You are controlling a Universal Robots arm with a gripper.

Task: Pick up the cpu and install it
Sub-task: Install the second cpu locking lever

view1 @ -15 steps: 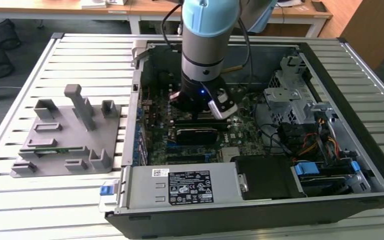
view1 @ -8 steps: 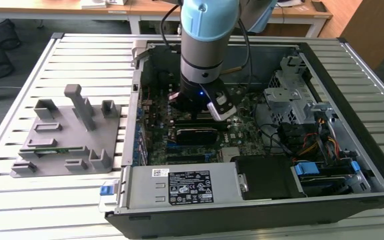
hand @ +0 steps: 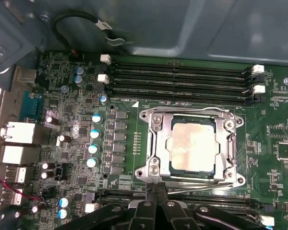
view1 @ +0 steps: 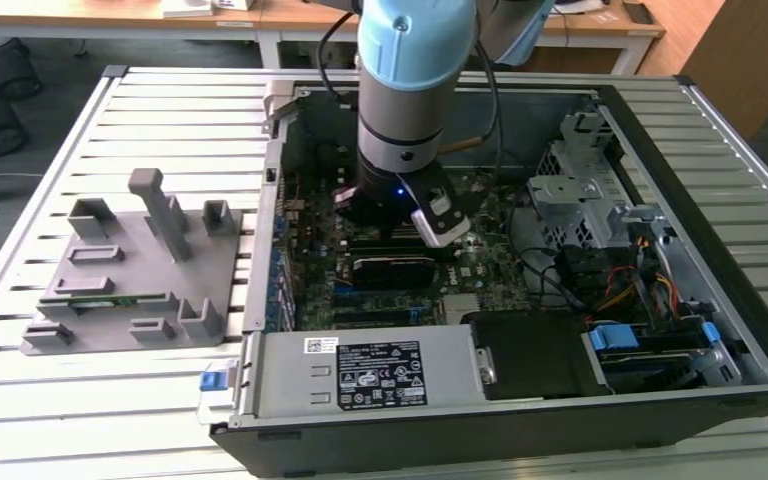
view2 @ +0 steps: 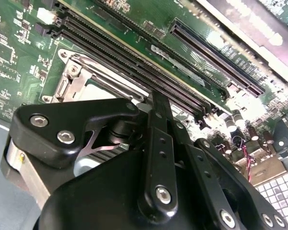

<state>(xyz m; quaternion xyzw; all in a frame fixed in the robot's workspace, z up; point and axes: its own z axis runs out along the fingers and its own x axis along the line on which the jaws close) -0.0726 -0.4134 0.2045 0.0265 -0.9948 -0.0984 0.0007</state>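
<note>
The cpu [hand: 194, 146], a silver square chip, lies flat inside the metal-framed socket [hand: 156, 143] on the green motherboard [hand: 81, 86], seen in the first wrist view. My gripper [hand: 156, 188] hangs just off the socket's edge, fingers pressed together with nothing between them, its tips beside the thin wire lever [hand: 201, 188] that runs along the frame. In the exterior view the gripper [view1: 387, 225] is low inside the open computer case [view1: 704, 120], over the board's middle. The second wrist view shows its black linkage [view2: 149, 158] above part of the socket [view2: 74, 79].
Four empty memory slots [hand: 182, 79] run beside the socket. A power supply [view1: 357, 372] and a drive cage [view1: 584, 190] crowd the case. On the exterior view's left, a grey fixture tray [view1: 131, 270] on the slatted table [view1: 171, 110] holds a green memory stick [view1: 91, 298].
</note>
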